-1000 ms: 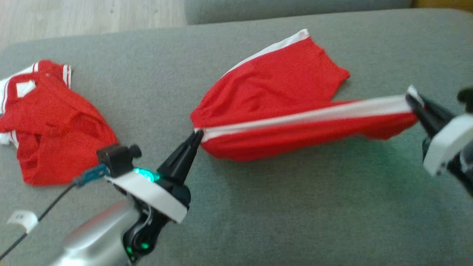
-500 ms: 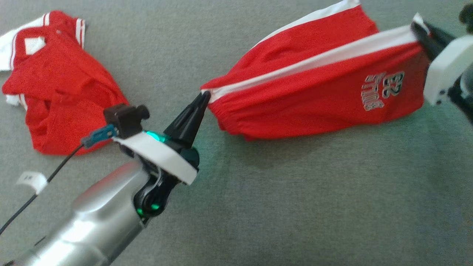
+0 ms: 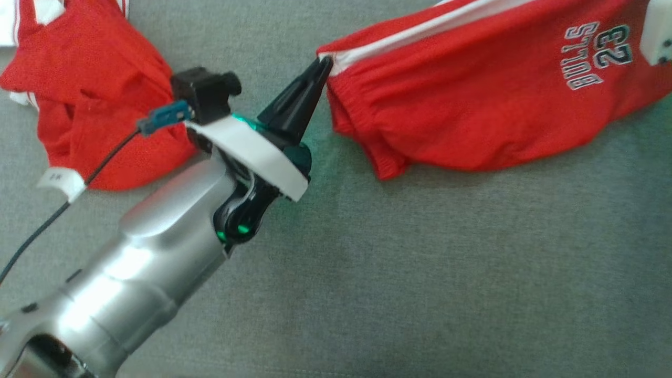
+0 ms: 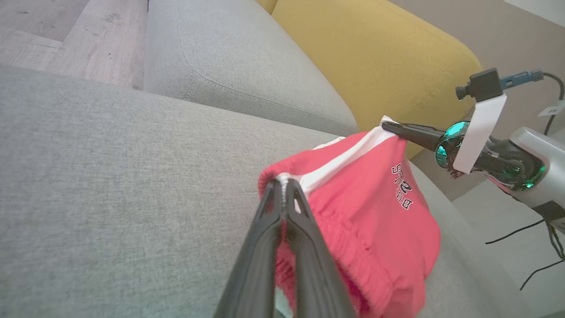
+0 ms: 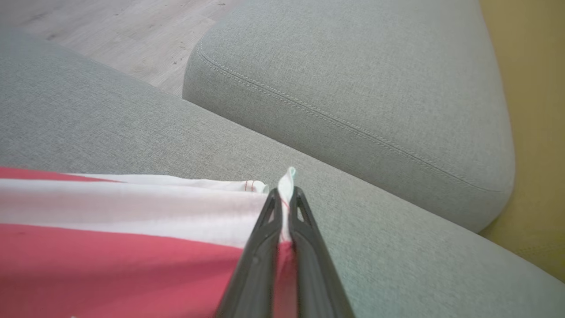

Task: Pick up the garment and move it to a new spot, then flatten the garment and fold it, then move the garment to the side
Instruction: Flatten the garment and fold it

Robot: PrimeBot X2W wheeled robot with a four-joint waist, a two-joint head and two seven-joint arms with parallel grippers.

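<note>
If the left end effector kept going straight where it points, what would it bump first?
The left end effector is pinching the red shorts, so that cloth comes first; beyond it, probably the grey sofa seat, though depth is unclear.

1. Two red garments on the sofa: shorts [image 3: 472, 100] lettered "BULLS 23" at 1 o'clock in the head view, and a crumpled jersey [image 3: 89, 79] at 10 o'clock.
2. Two grippers, the left gripper [image 3: 323, 63] and the right gripper [image 4: 386, 126], with two dark fingers [image 4: 309, 247] apiece.
3. Two grey cushions: the seat cushion [image 5: 132, 132] and a second cushion [image 5: 353, 79] at 1 o'clock in the right wrist view.
4. One yellow cushion [image 4: 375, 57].
</note>
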